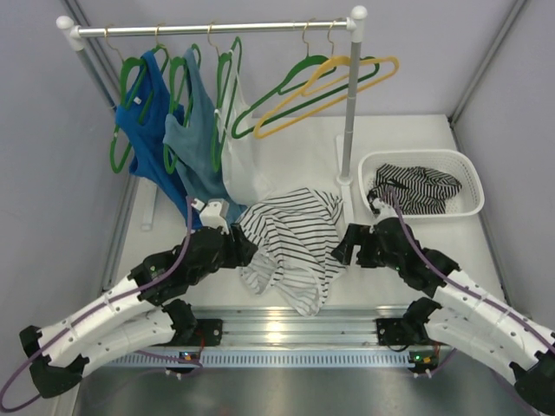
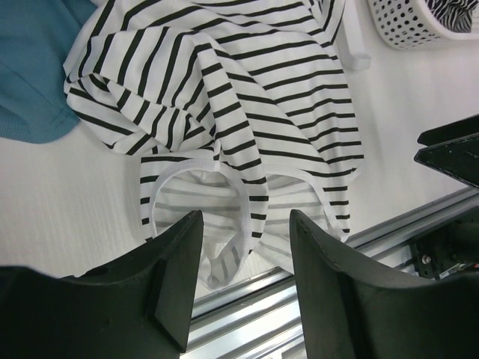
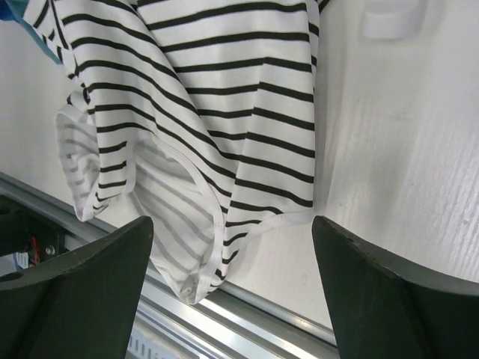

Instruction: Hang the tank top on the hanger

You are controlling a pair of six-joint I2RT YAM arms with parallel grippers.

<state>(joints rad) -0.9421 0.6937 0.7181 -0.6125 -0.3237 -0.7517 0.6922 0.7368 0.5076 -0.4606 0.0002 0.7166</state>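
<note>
The tank top (image 1: pixel 293 243), white with thin black stripes, lies crumpled on the table between my two grippers; its straps hang over the near metal rail. It fills the left wrist view (image 2: pixel 224 112) and the right wrist view (image 3: pixel 194 105). My left gripper (image 1: pixel 250 250) is open and empty at its left edge, jaws above the strap loops (image 2: pixel 243 224). My right gripper (image 1: pixel 340 246) is open wide and empty at its right edge (image 3: pixel 232 239). An empty green hanger (image 1: pixel 299 87) hangs on the rail beside a yellow hanger (image 1: pixel 334 91).
The clothes rail (image 1: pixel 217 29) holds a blue top (image 1: pixel 143 130), a teal top (image 1: pixel 195 143) and a white top (image 1: pixel 243 147) on green hangers. Its right post (image 1: pixel 350 113) stands behind the tank top. A white basket (image 1: pixel 425 182) with a dark striped garment (image 1: pixel 416 186) sits at right.
</note>
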